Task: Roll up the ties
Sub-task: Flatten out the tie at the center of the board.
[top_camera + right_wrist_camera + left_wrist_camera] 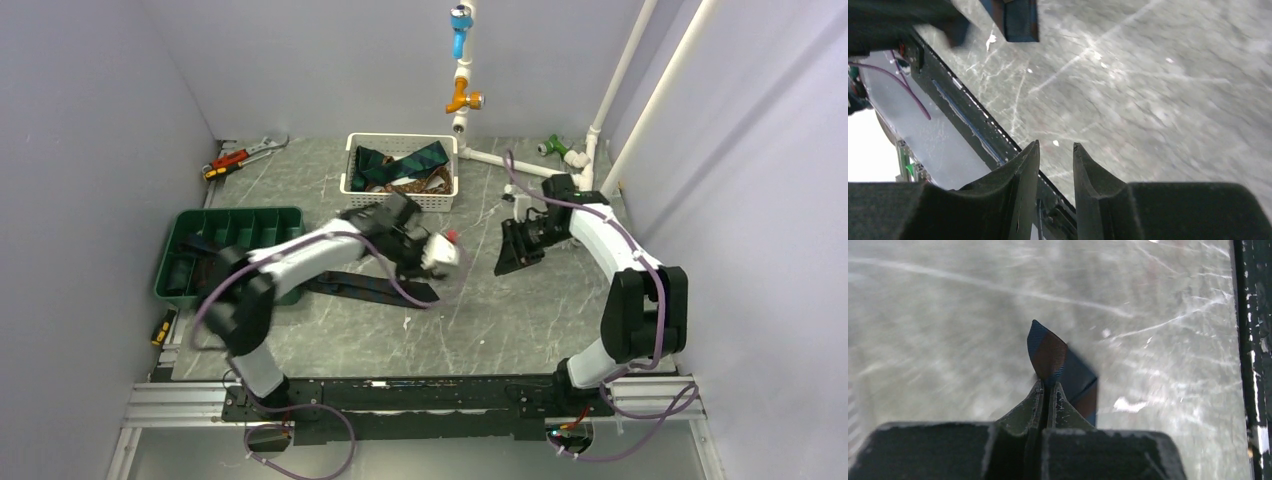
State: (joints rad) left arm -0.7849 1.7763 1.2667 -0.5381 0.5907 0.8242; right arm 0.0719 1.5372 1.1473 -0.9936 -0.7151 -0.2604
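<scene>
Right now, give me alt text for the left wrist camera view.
The left gripper has its jaws shut on the pointed tip of a navy and brown striped tie, with blurred grey marbled table behind. A black rail runs down the right edge.

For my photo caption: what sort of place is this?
Probably a robot test cell: plain walls box in a marbled table, two arms are bolted at its near edge, and props include a basket of ties and PVC pipes.

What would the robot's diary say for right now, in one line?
left gripper: shut on tie tip | right gripper: open, empty | tie: not rolled yet
</scene>
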